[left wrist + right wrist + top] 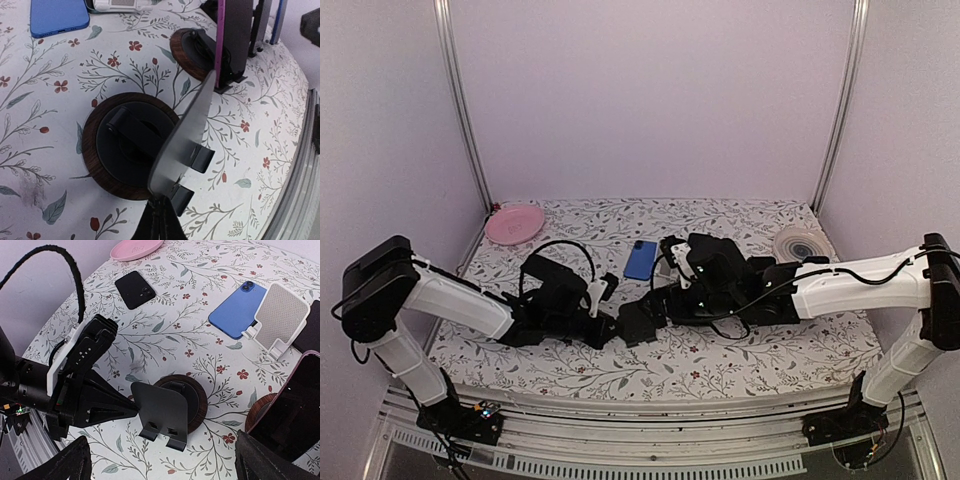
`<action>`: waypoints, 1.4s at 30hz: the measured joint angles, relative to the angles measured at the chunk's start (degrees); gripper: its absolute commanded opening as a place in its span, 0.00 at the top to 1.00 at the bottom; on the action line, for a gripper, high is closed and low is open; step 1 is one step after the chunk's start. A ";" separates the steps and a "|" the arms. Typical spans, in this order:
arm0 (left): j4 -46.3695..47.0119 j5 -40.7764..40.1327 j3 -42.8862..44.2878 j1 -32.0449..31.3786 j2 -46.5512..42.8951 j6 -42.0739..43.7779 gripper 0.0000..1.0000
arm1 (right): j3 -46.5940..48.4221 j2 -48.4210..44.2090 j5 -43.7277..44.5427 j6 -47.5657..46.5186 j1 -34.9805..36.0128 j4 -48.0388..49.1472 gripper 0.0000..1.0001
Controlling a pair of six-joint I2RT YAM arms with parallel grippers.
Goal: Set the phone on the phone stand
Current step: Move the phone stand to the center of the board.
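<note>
Left fingers [156, 226]: pressed together on the side edge of the phone stand's grey back plate, which rises tilted from between them.
Phone stand [186, 134]: a round wooden base with a black top, sitting on the counter [720, 372]; two small hooks stick out at the foot of its plate.
Right fingers [65, 462]: spread wide apart with nothing between them, hanging above the phone stand on the side away from the left fingers.
Second stand [186, 50]: just beyond the first, with the same wooden base; it carries a pink-edged phone [235, 35] propped upright.
Blue phone [237, 310]: lying flat on the counter with its camera side up, farther back and apart from both wooden stands.
White stand [281, 315]: just beside the blue phone, its foot at the phone's edge; whether they touch I cannot tell.
Black phone [135, 289]: flat on the counter, back up, well apart from the blue phone, toward the left arm's side.
Pink plate [515, 222]: at the far left corner of the counter, beyond the black phone.
Counter cover: white cloth printed with leaves and small red flowers.
</note>
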 measured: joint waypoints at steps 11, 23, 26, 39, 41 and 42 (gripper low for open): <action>-0.50 -2.71 2.19 0.37 1.84 1.03 1.00 | 0.00 -0.04 1.31 -0.02 0.00 0.00 0.01; -3.17 -3.67 4.59 1.51 2.67 8.50 1.00 | 0.00 -0.72 2.80 -0.04 0.00 0.00 0.01; -4.31 -3.67 5.60 2.01 2.75 11.13 1.00 | 0.00 -0.74 2.95 -0.04 0.00 0.00 0.01; -6.84 0.63 7.30 4.55 2.80 19.26 1.00 | 0.00 -0.76 3.23 -0.11 0.00 -0.02 0.01; -6.86 1.44 7.41 4.90 2.97 19.93 1.00 | 0.00 -0.76 3.23 -0.13 0.00 0.00 0.01; -6.88 1.97 7.52 5.05 3.10 20.17 1.00 | 0.00 -0.76 3.23 -0.15 0.00 0.00 0.01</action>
